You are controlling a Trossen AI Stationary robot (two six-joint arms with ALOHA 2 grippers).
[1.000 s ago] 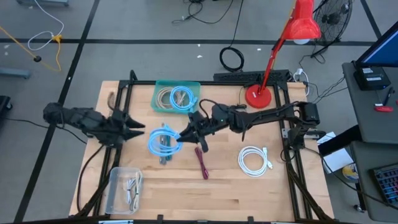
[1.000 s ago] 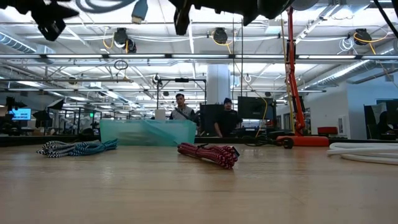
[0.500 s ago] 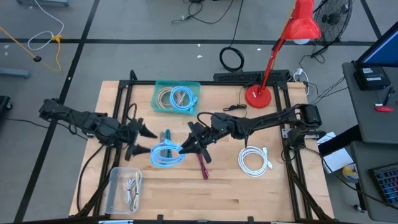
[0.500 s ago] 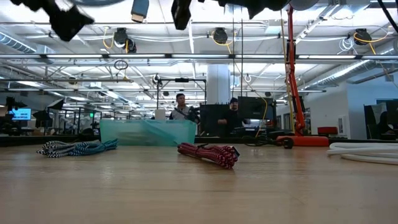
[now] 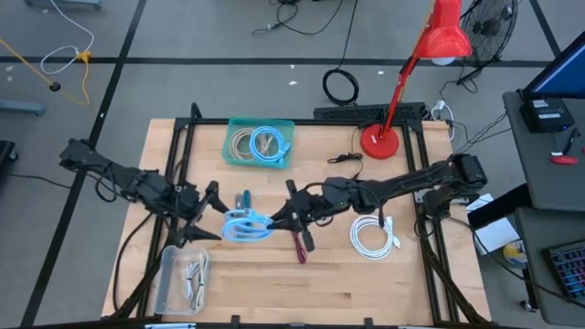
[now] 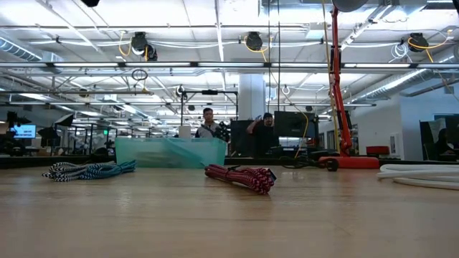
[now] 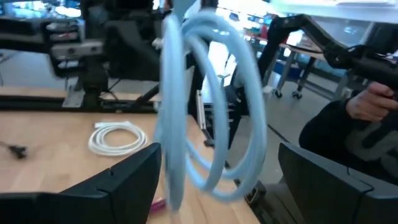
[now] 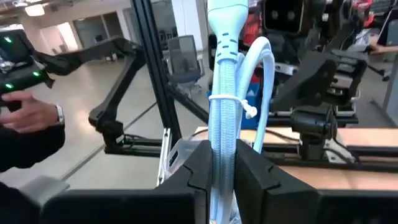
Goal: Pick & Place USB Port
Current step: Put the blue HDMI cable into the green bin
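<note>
Overhead, the right gripper (image 5: 280, 219) pinched the blue cable (image 5: 245, 226) above the table's middle, beside a red cable (image 5: 299, 245); the left gripper (image 5: 212, 210) stood wide, empty. Low down, a teal bin (image 6: 171, 152) showed.

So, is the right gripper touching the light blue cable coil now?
Touching. In the right wrist view, the right gripper has its two dark fingers pressed against both sides of the light blue cable coil, with no gap visible.
</note>
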